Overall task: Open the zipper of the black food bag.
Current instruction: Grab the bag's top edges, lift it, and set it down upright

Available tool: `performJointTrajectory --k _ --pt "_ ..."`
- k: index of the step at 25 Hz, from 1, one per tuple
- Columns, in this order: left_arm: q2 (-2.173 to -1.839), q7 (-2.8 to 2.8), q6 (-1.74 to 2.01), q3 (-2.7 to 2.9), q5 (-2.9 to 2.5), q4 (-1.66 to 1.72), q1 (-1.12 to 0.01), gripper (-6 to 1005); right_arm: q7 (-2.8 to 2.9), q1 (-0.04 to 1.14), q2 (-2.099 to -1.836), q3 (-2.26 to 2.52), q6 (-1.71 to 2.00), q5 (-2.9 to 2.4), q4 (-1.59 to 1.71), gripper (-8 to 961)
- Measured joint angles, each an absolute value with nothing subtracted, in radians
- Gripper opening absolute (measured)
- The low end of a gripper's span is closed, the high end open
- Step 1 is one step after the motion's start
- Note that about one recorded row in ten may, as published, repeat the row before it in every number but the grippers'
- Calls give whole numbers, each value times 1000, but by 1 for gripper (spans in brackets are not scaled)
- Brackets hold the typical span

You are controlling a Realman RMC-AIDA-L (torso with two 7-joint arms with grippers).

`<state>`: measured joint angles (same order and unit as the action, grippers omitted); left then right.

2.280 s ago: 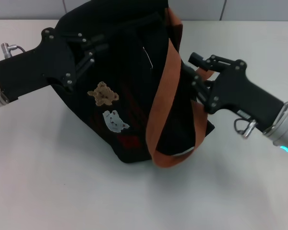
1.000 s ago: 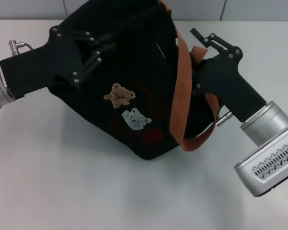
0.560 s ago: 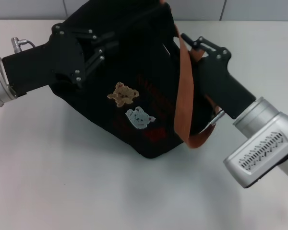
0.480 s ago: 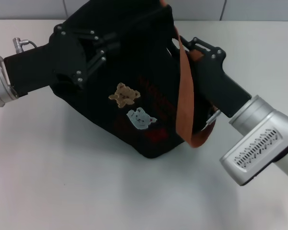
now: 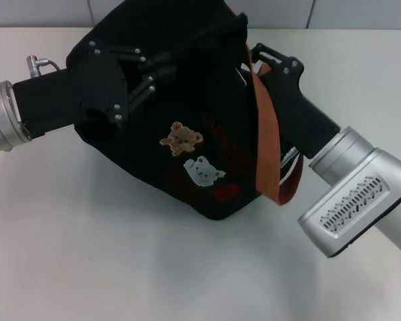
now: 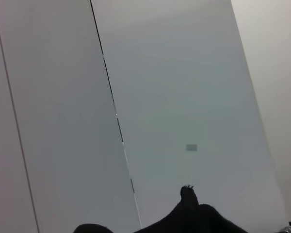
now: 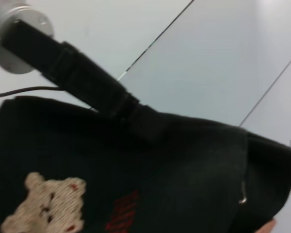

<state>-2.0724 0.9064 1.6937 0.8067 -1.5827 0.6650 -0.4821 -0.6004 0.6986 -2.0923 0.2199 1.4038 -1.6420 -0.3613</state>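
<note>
The black food bag (image 5: 187, 100) stands tilted on the white table, its side with the tan bear (image 5: 181, 138), pale blue patch (image 5: 203, 172) and red patch facing me. An orange-brown strap (image 5: 267, 134) hangs down its right side. My left gripper (image 5: 162, 67) presses into the bag's upper left and is shut on its fabric. At the bag's top right corner my right gripper (image 5: 252, 55) lies against the strap. I can make out the zipper's pull in the black fabric. In the right wrist view the bag (image 7: 184, 160) fills the lower part of the picture, with a small metal pull (image 7: 242, 198) near its corner.
The white table (image 5: 87, 254) stretches in front of the bag and to its left. A tiled wall (image 5: 40, 13) rises behind. My right arm's silver forearm (image 5: 361, 200) hangs over the table on the right.
The bag has shifted to the right and turned along with my left gripper. My right arm has swung round from the bag's right side to its top corner by the strap.
</note>
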Motion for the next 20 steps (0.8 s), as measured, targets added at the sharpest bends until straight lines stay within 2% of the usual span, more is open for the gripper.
performJointTrajectory --k 6,17,20 --pt "-2072 907 1704 807 -1582 663 -477 96 -600 687 -2092 165 1404 -1693 -365 394" --pt "-2070 911 1724 800 -1576 668 -468 101 -600 621 -2092 164 1395 -1695 -349 245" --pt "-2069 913 1724 799 -1576 670 -467 103 -596 590 -2092 159 1406 -1695 -353 253"
